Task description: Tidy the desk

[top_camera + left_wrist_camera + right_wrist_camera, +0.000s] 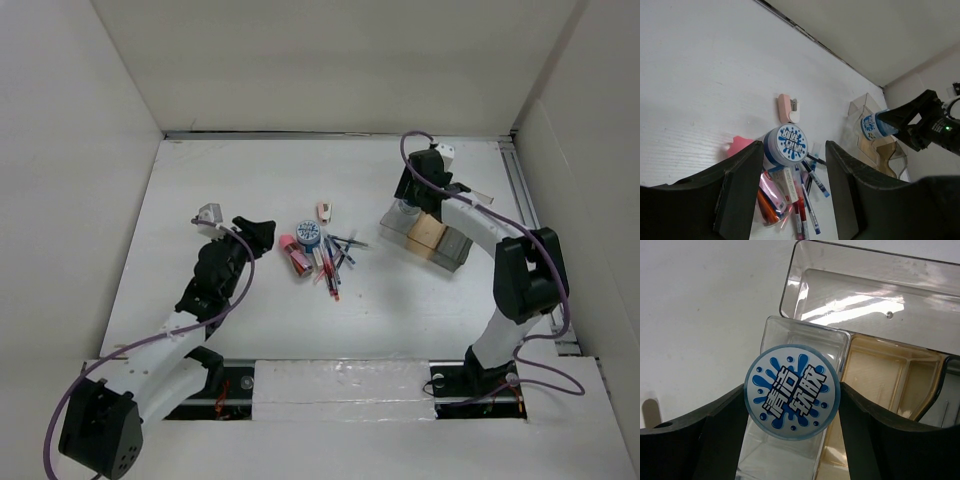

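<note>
On the white desk [250,170] lies a pile of stationery: a round tub with a blue splash label [309,234] [789,145], several pens [335,262] [812,200], and a small pink and white box [785,182]. My left gripper [258,232] [792,165] hovers open just left of the pile, holding nothing. My right gripper [412,205] [792,395] is shut on a second round tub [792,391] with the same label. It holds that tub over the clear left compartment of the plastic tray [435,240] [875,315].
A pink clip-like piece [326,210] [788,107] lies behind the pile, and a pink lump [288,243] [740,145] lies at its left. The tray also has tan compartments [885,375]. White walls close in the left, back and right sides. A metal rail [520,190] runs along the right edge.
</note>
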Motion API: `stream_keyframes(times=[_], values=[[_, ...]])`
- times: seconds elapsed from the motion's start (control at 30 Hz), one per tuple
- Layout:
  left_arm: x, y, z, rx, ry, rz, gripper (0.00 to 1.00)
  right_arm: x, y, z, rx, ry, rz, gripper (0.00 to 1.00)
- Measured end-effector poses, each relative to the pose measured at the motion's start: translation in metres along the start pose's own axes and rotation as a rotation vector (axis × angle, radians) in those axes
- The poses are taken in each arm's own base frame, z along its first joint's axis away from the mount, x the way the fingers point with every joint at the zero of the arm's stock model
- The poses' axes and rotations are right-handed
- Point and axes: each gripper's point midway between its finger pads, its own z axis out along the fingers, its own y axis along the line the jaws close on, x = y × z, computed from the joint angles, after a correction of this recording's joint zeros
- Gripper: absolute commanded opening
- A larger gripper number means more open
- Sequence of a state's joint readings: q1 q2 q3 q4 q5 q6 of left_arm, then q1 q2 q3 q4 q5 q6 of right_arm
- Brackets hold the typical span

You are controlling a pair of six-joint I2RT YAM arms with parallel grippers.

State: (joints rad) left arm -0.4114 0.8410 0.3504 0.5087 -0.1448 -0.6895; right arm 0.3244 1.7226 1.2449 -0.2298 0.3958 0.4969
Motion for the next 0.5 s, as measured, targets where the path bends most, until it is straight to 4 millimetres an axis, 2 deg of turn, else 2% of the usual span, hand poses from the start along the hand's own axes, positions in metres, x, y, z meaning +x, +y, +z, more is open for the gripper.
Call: stream_keyframes(times=[0.07, 0.1, 0.2, 0.37, 0.4, 0.43, 0.47, 0.5], values=[[-0.004, -0.005, -0.002, 0.019, -0.011, -0.004, 0.49, -0.003, -0.004, 0.005, 0.014, 0.0, 0.005, 0.5], [-0.007, -0.007, -0.004, 0.028, -0.021, -0.006, 0.49, -0.004, -0.004, 0.007, 0.018, 0.0, 0.006, 0.64], [-0.02, -0.017, -0.01, 0.061, -0.061, -0.015, 0.49, -0.007, -0.004, 0.01, 0.028, -0.006, 0.006, 0.89], [-0.028, -0.019, -0.014, 0.067, -0.092, -0.021, 0.5, -0.014, 0.006, 0.006, 0.016, -0.035, 0.002, 0.92], [-0.028, -0.018, -0.014, 0.063, -0.09, -0.02, 0.5, -0.015, 0.014, -0.001, 0.002, -0.045, -0.007, 0.79], [-0.027, -0.018, -0.014, 0.06, -0.09, -0.02, 0.5, -0.015, 0.015, -0.001, 0.0, -0.046, -0.008, 0.79], [-0.028, -0.017, -0.014, 0.055, -0.093, -0.02, 0.5, -0.015, 0.022, -0.007, -0.017, -0.053, -0.016, 0.65], [-0.028, -0.016, -0.014, 0.05, -0.094, -0.02, 0.5, -0.015, 0.03, -0.013, -0.038, -0.06, -0.028, 0.07]])
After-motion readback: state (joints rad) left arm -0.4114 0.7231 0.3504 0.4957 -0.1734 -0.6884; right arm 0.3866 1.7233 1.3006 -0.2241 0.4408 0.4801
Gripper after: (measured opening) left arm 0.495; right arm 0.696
